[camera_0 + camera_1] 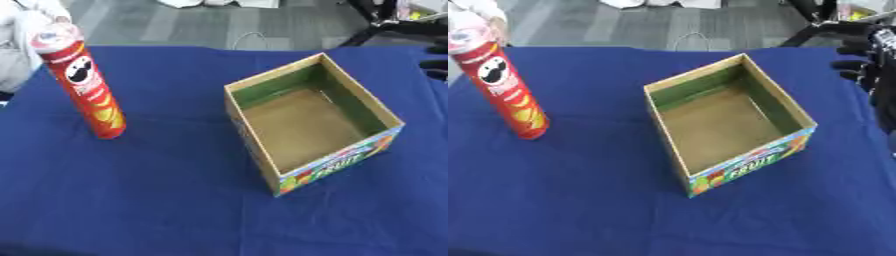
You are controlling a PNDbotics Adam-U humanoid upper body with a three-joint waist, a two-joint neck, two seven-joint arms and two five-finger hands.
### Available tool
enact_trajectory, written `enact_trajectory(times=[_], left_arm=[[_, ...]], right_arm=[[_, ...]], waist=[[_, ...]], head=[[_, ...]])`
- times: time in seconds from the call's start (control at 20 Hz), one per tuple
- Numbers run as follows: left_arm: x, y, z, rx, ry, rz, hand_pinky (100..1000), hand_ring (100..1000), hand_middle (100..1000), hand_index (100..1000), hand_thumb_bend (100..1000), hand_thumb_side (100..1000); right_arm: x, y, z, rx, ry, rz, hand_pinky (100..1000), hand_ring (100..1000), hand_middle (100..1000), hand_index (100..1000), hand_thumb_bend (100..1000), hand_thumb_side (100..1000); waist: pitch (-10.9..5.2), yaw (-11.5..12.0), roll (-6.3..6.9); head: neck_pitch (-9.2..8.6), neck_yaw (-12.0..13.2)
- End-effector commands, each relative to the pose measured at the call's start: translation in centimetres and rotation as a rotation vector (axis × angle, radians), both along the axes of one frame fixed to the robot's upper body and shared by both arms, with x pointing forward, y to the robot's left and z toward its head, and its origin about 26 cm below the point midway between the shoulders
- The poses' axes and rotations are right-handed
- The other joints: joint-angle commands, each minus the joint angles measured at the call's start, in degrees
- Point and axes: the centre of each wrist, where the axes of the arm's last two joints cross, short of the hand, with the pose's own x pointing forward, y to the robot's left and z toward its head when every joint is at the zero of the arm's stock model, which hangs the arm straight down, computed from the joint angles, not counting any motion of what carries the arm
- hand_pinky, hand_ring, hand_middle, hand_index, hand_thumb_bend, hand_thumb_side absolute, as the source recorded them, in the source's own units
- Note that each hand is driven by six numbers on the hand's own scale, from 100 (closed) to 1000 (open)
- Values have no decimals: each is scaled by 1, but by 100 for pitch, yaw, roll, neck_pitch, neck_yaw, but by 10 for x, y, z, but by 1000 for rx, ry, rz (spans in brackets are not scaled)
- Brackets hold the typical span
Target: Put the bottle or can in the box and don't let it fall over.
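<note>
The can [85, 85] stands upright, leaning slightly, at the worktop's [157, 200] far left, well apart from the open box [311, 122], while the only robot hand [866, 60] showing, the right, hovers relaxed at the far right, box between them.

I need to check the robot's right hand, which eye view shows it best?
The right eye view: the right hand shows at the right edge, black, its fingers pointing left, above the blue cloth beyond the open box. The left eye view catches only dark fingertips at its right edge.
</note>
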Motion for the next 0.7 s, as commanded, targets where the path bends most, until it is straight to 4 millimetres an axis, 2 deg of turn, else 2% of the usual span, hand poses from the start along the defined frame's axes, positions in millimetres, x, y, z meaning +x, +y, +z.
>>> enact_trajectory(times=[0.05,0.25,0.7], left_arm=[[-3,6,12,10,41,18,926,916,956,939,278,954],[-1,8,7,-43,91,7,890,918,955,938,268,964],[4,13,-7,-53,145,8,892,921,955,937,298,961]], right_arm=[[-2,-4,16,-35,-35,-6,877,761,769,805,100,975],[-2,-3,16,-35,-34,-5,877,761,769,805,100,975],[-1,-2,17,-34,-37,-2,877,761,769,805,100,975]], waist=[[-95,1,1],[-96,-14,-4],[-69,-43,-5]], head=[[-23,-3],[-31,2],[-50,28]])
